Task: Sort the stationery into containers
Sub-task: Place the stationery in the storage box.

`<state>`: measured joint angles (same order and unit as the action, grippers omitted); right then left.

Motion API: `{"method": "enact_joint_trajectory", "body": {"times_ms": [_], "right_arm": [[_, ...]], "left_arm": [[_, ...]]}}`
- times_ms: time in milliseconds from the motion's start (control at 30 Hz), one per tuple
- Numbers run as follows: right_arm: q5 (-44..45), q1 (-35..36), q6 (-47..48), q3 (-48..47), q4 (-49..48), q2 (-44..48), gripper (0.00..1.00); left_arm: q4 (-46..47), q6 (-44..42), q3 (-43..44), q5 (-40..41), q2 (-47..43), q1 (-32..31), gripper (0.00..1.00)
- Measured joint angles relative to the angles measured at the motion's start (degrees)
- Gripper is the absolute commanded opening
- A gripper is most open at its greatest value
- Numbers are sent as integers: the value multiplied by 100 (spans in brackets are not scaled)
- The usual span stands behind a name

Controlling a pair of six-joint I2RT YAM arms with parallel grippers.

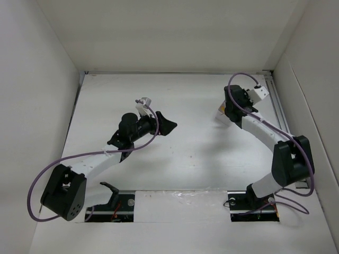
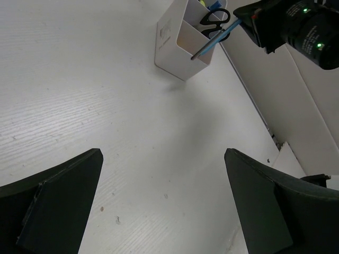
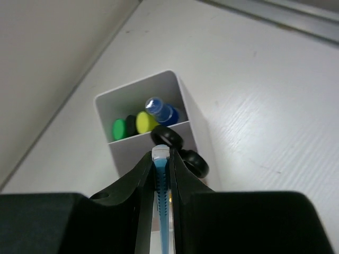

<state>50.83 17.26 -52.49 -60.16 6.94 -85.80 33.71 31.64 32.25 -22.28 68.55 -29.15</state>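
Our right pincer point(image 3: 160, 170) is clamped on the bluish pen point(image 3: 161, 196), its two dark fingers pressed against the barrel on either side. The pen is slim and light blue with a pale, whitish top end. In the left wrist view it slants down from the pincer with its dark tip at the open top of the white box point(image 2: 177, 50); we cannot tell whether the tip touches anything.

The box stands upright on the bench point(image 1: 185, 159), near the far right corner. It is white and slightly translucent, with a divider splitting it into two compartments. In the compartment farther from the right wrist camera we see three round ends side by side: the green end of the black marker point(image 3: 120, 128), the yellow pen point(image 3: 144, 121) and a dark blue pen point(image 3: 160, 109) with a clear tip. In the other compartment stand the small scissors point(image 3: 168, 138), their black handle loops up by the divider.

Our left pincer point(image 2: 161, 206) is spread wide and holds nothing, well apart from the box.
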Motion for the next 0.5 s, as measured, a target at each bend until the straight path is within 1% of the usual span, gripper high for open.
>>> {"method": "enact_joint_trajectory", "body": {"times_ms": [133, 300, 433, 500], "right_arm": [[1005, 234, -125, -256, 400, -463, 0], [1941, 398, -697, -737, 1091, -922, 0], [2389, 444, -1725, -1364, 2308, -1353, 0], [2603, 463, -2420, -1711, 3198, -1541, 0]], "left_arm": [[-46, 0, 0, 9, -61, 0, 100], [-81, 15, 0, 0, -85, 0, 100], [-131, 35, 0, -4, -87, 0, 100], [-162, 37, 0, -7, -94, 0, 100]]}}
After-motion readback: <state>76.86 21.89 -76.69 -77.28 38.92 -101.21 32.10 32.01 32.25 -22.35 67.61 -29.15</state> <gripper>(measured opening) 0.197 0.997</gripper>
